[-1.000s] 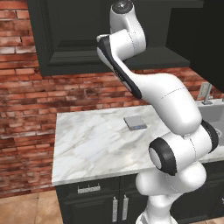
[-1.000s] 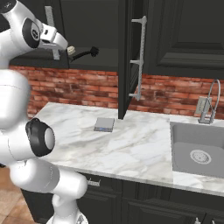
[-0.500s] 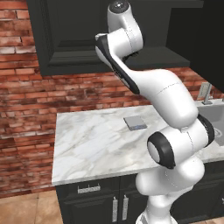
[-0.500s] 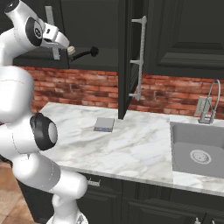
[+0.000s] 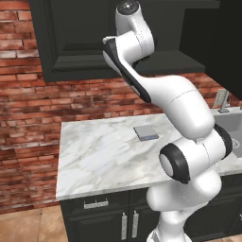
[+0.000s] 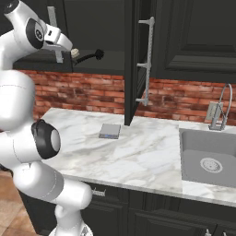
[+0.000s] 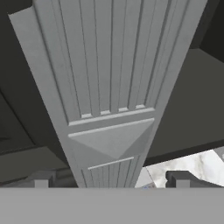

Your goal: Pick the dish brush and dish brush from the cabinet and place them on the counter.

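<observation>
One black brush (image 6: 90, 56) lies free of the arm (image 5: 160, 90), up in the dark open cabinet (image 6: 184, 37) and well above the bench (image 6: 152, 156). In the hand view the ribbed grey shaft running up between the fingers (image 7: 181, 178) is a cabinet door handle. The two tips stand apart with a sliver of gap on either side of the shaft, so I cannot tell whether they are clamping it or only straddling it.

If the hold is loose once I take it, the brush could slip on the way down, dropping onto the bench or toward the sink (image 6: 207, 161). The open door (image 6: 131, 60) hangs just beside the likely path, and the long handle could clip it.

The arm's own bulk hides the hand in the left base view. I cannot make out the cream brush. A small pale knob at the hand is too small to identify.
</observation>
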Tool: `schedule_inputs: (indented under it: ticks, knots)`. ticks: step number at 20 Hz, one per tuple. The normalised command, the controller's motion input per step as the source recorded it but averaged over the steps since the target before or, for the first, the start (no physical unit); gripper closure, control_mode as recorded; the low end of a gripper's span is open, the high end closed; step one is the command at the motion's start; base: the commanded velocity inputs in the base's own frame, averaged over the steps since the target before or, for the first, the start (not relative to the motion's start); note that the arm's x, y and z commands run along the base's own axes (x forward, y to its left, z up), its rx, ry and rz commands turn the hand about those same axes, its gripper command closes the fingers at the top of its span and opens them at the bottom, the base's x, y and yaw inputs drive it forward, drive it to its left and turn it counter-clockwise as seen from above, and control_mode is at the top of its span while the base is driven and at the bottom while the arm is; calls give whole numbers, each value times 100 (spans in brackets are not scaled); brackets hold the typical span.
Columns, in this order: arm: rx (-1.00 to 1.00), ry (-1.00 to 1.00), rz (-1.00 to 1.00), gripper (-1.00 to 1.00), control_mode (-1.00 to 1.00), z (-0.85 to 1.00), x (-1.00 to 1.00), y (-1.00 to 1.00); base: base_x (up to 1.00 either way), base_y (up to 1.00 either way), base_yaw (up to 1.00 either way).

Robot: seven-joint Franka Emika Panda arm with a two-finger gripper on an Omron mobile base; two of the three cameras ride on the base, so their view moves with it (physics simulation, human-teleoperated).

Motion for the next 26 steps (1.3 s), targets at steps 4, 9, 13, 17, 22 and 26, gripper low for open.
schedule_inputs:
  ticks: [4,9,13,17,22,26]
  knots:
    - [0,0,0,100,-100,0,0,0,0,0,0]
    - [0,0,0,100,-100,0,0,0,0,0,0]
    - [0,-1,0,100,-100,0,0,0,0,0,0]
    - [0,-3,0,100,-100,0,-7,2,0,0,0]
    - [-2,-4,0,100,-100,0,-18,7,0,0,0]
    - [-4,-4,0,100,-100,1,-19,12,0,0,0]
